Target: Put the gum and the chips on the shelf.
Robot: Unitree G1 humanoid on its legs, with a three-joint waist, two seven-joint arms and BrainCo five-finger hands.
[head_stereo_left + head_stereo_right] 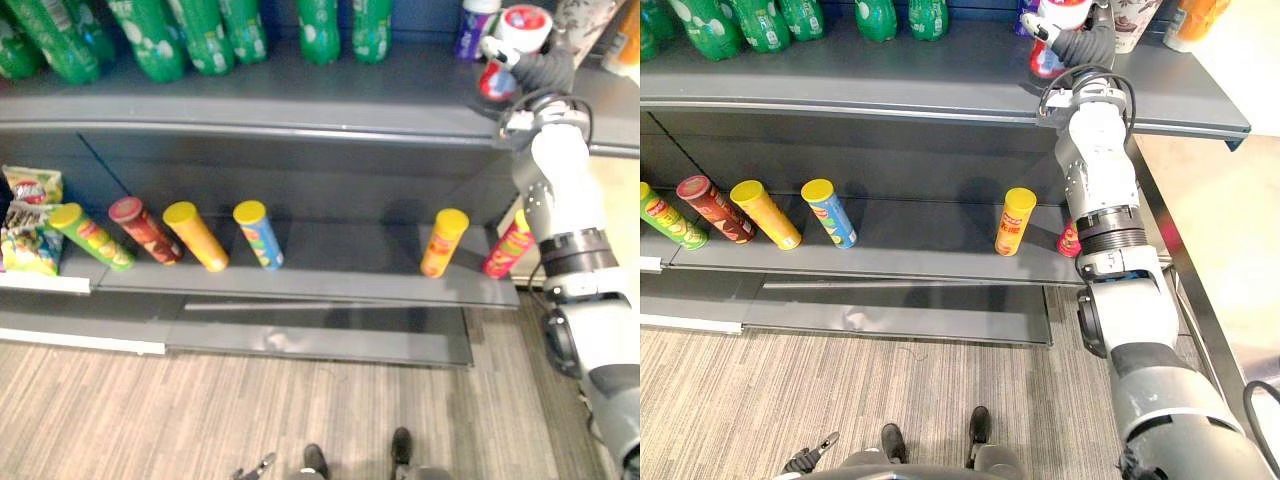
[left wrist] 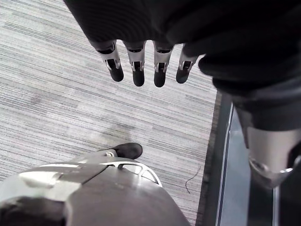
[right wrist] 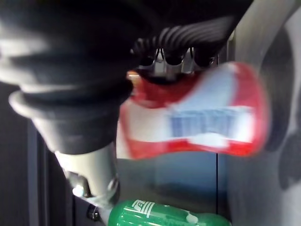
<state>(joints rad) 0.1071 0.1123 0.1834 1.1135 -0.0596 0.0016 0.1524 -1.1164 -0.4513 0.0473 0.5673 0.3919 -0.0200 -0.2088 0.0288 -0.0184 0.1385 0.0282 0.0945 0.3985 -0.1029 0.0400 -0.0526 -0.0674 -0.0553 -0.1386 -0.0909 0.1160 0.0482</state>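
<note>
Both hands read clearly from here. My right hand [image 1: 1085, 45] is up at the right end of the top shelf [image 1: 300, 90], its fingers [image 1: 497, 48] half open and opening round the gum tub [image 3: 197, 117], a red and white container with a pale lid, tilted. Its label carries a barcode block; I cannot make out any lettering on it. I cannot tell whether its base touches the shelf. Just beside it stands a purple container [image 1: 470, 30], and a row of green bottles [image 1: 160, 40] runs along the same shelf towards the left.

My left hand [image 2: 141, 28] hangs low over the grey striped floor [image 2: 56, 70], fingers [image 2: 137, 70] straight and released, grasping nothing.

On the lower shelf [image 1: 340, 250] I count six chip tubes, all standing: green [image 1: 90, 237], dark red [image 1: 145, 230], orange [image 1: 195, 236] and blue [image 1: 258, 234] close together at the left, another orange one [image 1: 444, 242] well apart to the right, and a red one [image 1: 508, 248] partly behind my right arm. All but the dark red one show yellow lids. Chip bags [image 1: 30, 220] sit at the far left
</note>
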